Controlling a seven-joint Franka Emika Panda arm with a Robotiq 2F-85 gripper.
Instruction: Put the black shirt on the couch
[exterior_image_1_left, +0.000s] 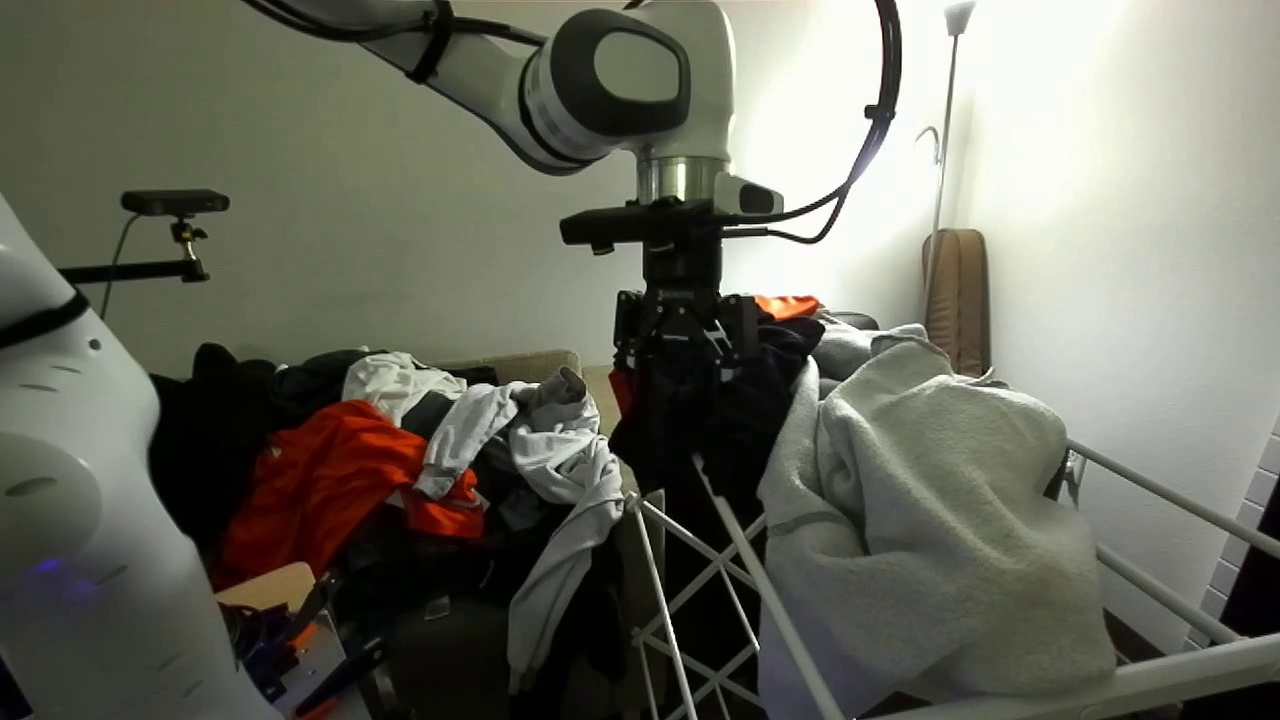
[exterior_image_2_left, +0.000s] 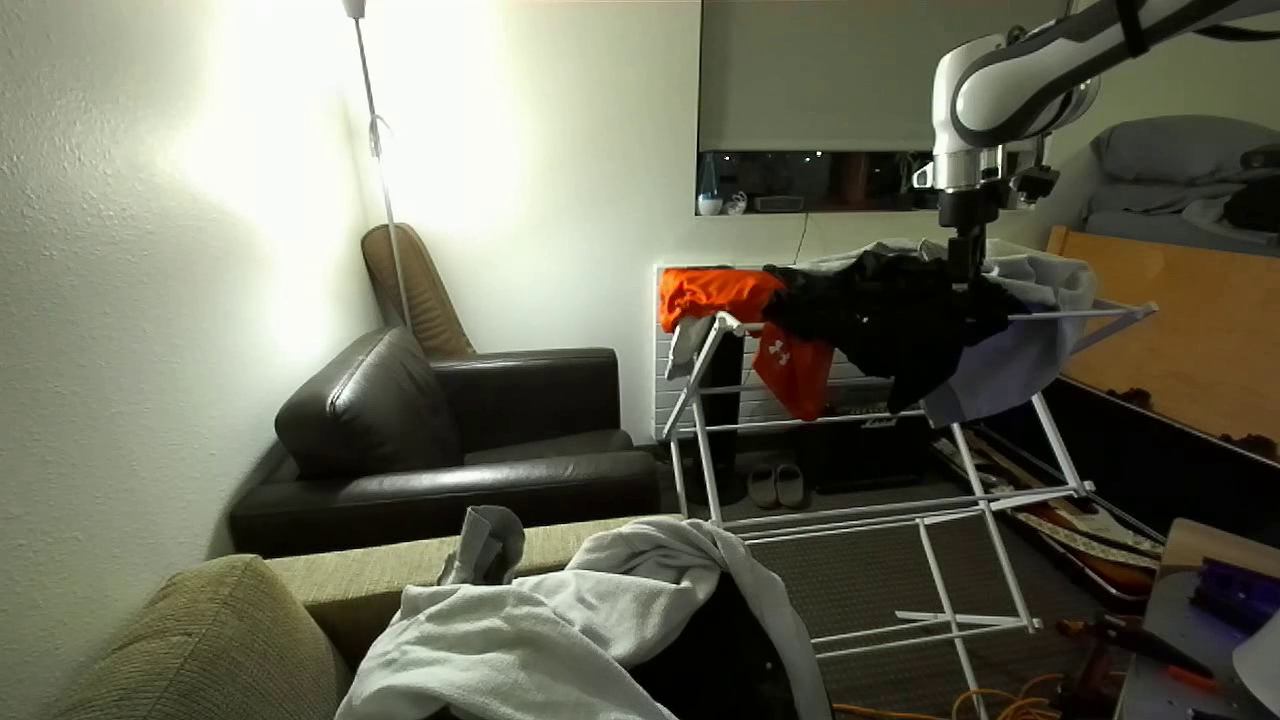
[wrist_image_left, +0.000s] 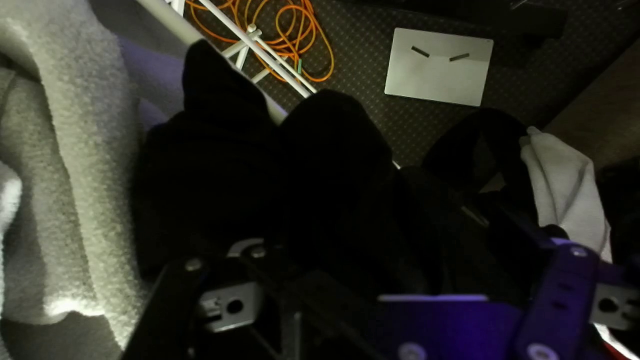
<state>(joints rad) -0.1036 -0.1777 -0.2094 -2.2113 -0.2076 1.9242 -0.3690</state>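
Black shirt (exterior_image_2_left: 890, 325) best caught by a deep fold

The shirt is draped over the top of the white drying rack (exterior_image_1_left: 776, 605), between the red-orange garment (exterior_image_2_left: 715, 290) and the pale grey sheet (exterior_image_1_left: 930, 520). By judgement, the pick-up is the step in hand. It is done well if a thick fold is taken from inside the edge, with rack and sheet left out of the bite. Once a fold is secured, the cloth should be raised straight up until its hanging ends clear the rack, and only then be carried across. The laundry-strewn couch (exterior_image_2_left: 185, 640) is taken to be meant, rather than the dark leather sofa (exterior_image_2_left: 460, 490).

The gripper (exterior_image_1_left: 683, 368) is placed right at the shirt, and its fingers (wrist_image_left: 557, 295) are seen spread well apart in the wrist view. The tips are lost, black on black, so whether cloth is touched or lies between them cannot be told.
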